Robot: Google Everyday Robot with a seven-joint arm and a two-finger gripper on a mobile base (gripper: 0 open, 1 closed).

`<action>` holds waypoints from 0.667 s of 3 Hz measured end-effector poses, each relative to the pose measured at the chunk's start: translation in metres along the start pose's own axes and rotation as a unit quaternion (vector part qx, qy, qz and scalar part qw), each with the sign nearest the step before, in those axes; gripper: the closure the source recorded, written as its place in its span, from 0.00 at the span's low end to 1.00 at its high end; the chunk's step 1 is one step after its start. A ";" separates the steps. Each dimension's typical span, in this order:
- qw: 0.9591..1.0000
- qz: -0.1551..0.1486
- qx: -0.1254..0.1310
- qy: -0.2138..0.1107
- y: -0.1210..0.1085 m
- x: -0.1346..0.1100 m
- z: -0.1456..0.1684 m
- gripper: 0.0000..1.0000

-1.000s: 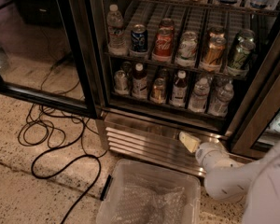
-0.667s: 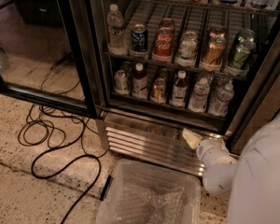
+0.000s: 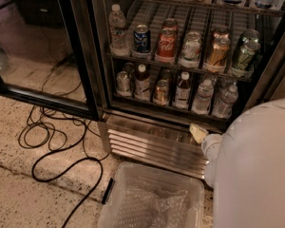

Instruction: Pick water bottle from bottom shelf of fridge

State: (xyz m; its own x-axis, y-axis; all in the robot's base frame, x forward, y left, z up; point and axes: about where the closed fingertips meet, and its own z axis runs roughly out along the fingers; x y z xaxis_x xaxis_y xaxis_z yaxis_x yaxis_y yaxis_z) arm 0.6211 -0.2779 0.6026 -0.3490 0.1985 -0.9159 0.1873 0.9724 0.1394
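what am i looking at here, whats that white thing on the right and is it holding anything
The white bulk is a mobile robot's single arm; its gripper is the pale tip low in front of the grille of the fridge, holding nothing visible. One camera looks down from above. The glass door stands open. On the bottom shelf stand cans, dark bottles and, at the right, a clear water bottle, its target. A plastic bin and cables lie on the floor.

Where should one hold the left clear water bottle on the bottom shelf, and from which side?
Probably its middle, from the open front: the water bottle stands upright, a second bottle close on its right. The gripper is low before the grille.
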 end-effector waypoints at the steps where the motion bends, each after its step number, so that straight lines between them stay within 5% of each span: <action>1: 1.000 -0.007 0.004 -0.015 0.001 -0.013 0.010 0.22; 2: 0.999 -0.011 0.007 -0.029 0.002 -0.025 0.017 0.23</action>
State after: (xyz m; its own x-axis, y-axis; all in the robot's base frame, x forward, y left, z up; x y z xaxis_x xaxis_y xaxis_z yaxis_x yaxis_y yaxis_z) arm 0.6457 -0.2831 0.6191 -0.2989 0.1689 -0.9392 0.1931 0.9746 0.1138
